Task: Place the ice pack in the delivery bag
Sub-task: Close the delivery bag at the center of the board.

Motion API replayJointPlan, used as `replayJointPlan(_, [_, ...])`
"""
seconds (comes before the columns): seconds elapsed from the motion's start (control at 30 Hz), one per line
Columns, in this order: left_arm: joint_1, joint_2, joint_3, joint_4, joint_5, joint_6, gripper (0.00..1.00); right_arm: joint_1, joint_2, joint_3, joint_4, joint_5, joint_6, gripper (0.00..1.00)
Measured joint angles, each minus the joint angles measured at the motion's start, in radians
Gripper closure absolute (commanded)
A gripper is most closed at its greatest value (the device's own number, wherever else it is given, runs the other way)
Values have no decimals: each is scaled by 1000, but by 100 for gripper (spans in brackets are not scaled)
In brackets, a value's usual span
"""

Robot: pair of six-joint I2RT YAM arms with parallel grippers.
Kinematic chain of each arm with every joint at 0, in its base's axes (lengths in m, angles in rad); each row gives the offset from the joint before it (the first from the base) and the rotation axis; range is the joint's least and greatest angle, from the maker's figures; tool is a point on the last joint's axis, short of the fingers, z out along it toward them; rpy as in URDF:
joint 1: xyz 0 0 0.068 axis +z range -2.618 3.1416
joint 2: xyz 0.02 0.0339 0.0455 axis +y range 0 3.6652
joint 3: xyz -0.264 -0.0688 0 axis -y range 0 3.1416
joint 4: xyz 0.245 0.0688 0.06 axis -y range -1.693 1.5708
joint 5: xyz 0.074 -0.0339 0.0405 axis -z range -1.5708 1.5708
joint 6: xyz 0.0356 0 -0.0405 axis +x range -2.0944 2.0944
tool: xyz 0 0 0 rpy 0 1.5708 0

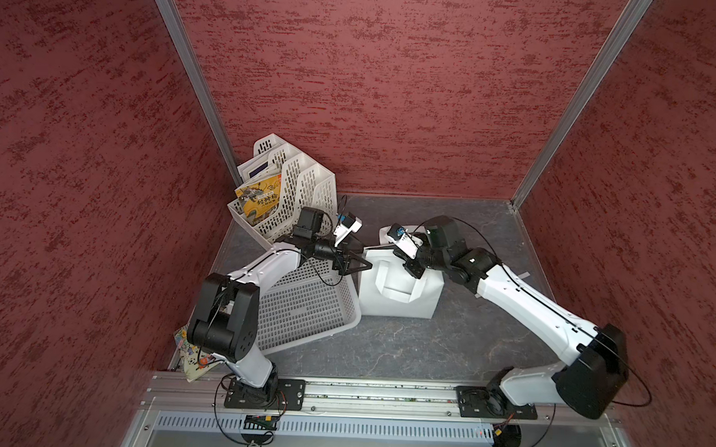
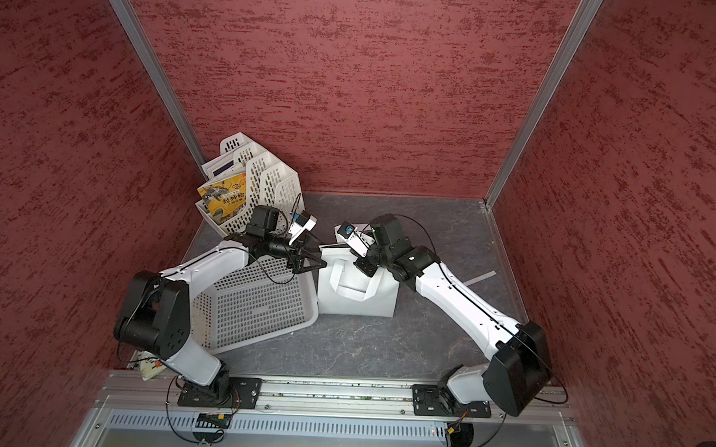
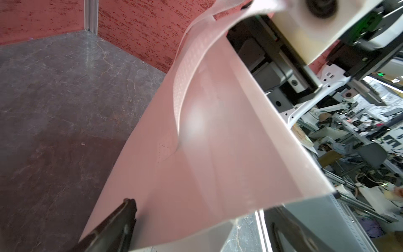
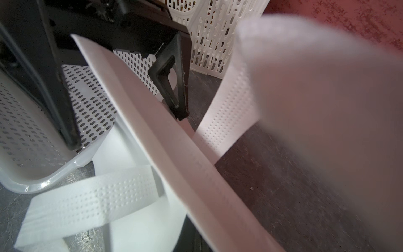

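Top views: straddling the delivery bag rim with left gripper spread wide, empty; pinching it with right gripper clamped tight; displaying "封神榜" on a racked yellow book.

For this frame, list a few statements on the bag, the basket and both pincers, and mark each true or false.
1. The left pincer is open, its jaws on either side of the delivery bag rim. True.
2. The delivery bag stands inside the perforated basket. False: it stands on the table, beside the basket.
3. A yellow book sits in the slotted rack in the back corner. True.
4. The right pincer hangs above the basket. False: it is above the delivery bag.
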Motion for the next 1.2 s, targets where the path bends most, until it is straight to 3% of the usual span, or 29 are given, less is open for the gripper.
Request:
replayJointPlan(0.1, [-6,0,-2,30,-49,-12,36,0,0,0,3,-7,0,100])
replayJointPlan(0.23, [-7,0,-2,58,-79,-33,46,0,-1,0,13,-19,0,100])
replayJointPlan(0.33, [-12,0,-2,68,-83,-35,63,0,-2,0,20,-24,0,100])
replayJointPlan(0.5, [-17,2,-1,77,-59,-45,83,-3,-9,0,23,-47,3,84])
replayJointPlan(0.6, [-16,2,-1,74,-46,-48,85,-13,-66,-11,27,-66,13,65])
replayJointPlan(0.7, [-10,2,-1,72,-38,-48,86,-59,-230,-71,35,-107,37,48])
replayJointPlan(0.83, [0,2,-1,72,-24,-48,87,-245,-487,-164,19,-173,85,3])
replayJointPlan(1.0, [14,11,-1,72,4,-47,89,-385,-624,-293,-41,-282,121,2])
replayJointPlan(1.2, [25,39,24,32,49,-20,93,-411,-526,-379,-58,-354,130,2])
